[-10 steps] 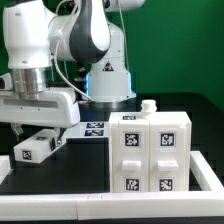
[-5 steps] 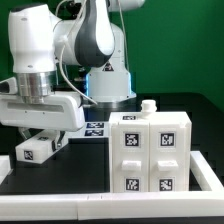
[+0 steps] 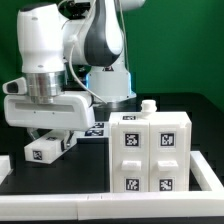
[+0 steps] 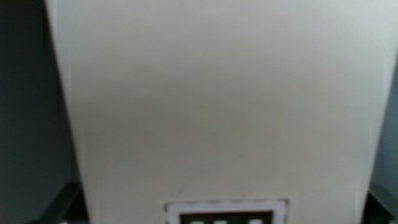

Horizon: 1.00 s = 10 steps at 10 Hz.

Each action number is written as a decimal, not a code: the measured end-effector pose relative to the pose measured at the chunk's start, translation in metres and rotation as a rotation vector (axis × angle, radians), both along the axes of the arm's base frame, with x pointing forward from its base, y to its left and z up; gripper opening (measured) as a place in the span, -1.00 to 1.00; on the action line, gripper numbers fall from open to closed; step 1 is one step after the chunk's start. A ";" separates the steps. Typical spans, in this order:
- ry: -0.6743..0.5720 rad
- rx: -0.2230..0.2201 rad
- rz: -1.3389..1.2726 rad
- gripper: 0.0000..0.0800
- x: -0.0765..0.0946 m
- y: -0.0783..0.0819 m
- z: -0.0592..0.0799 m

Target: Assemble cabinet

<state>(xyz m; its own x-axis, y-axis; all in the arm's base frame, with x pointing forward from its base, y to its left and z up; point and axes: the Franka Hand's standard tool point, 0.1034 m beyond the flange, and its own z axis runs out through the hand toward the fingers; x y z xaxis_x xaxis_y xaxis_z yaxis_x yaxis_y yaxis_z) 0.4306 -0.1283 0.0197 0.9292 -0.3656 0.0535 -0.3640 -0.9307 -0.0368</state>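
While the cabinet (image 3: 150, 150) stands at the exterior view's right, the gripper (image 3: 49, 139) clamps a tagged white drawer block (image 3: 42, 152).

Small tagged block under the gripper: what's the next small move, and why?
Probably lift the small tagged block straight up a little. The gripper looks closed around it, low over the black table, while the cabinet body stands apart toward the exterior view's right and is taller. Height first should avoid dragging.
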 end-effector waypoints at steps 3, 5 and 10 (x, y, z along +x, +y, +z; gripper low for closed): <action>-0.013 0.043 0.017 0.37 0.020 0.037 0.050; -0.020 0.073 -0.003 0.37 0.034 0.065 0.083; -0.039 0.089 0.046 0.37 0.092 0.127 0.130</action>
<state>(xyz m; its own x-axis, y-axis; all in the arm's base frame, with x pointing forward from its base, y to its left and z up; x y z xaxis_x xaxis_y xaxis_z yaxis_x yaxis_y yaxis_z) 0.5231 -0.0010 0.1501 0.9430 -0.3274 0.0595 -0.3175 -0.9388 -0.1334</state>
